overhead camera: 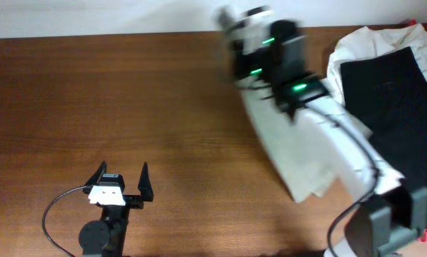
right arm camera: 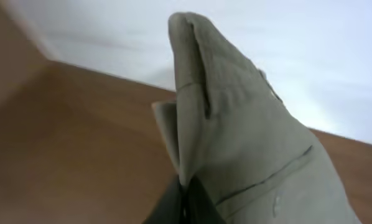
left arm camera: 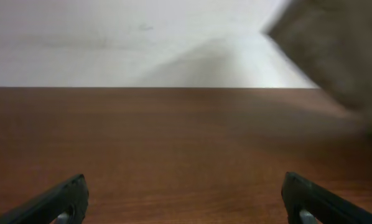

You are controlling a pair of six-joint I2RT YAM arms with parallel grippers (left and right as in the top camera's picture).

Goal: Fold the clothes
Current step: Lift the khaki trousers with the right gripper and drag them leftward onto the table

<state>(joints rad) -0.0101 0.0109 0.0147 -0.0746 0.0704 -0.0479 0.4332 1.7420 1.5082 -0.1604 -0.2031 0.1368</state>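
The left gripper (overhead camera: 124, 173) is seen low at the near left of the table (overhead camera: 92, 93), its fingers (left arm camera: 65, 200) spread wide apart with nothing between them. The right gripper (right arm camera: 185, 198) is observed at the far middle of the table (blurred in the overhead view), its jaws pinched together on a folded edge of the pale garment (overhead camera: 299, 150). The garment is lifted at that edge and is draped along the right arm towards the near right, and its lower end is seen near the table's front edge. A dark garment (overhead camera: 392, 100) is laid flat at the far right on a white cloth (overhead camera: 356, 43). Contact between the pale garment and the table cannot be confirmed.
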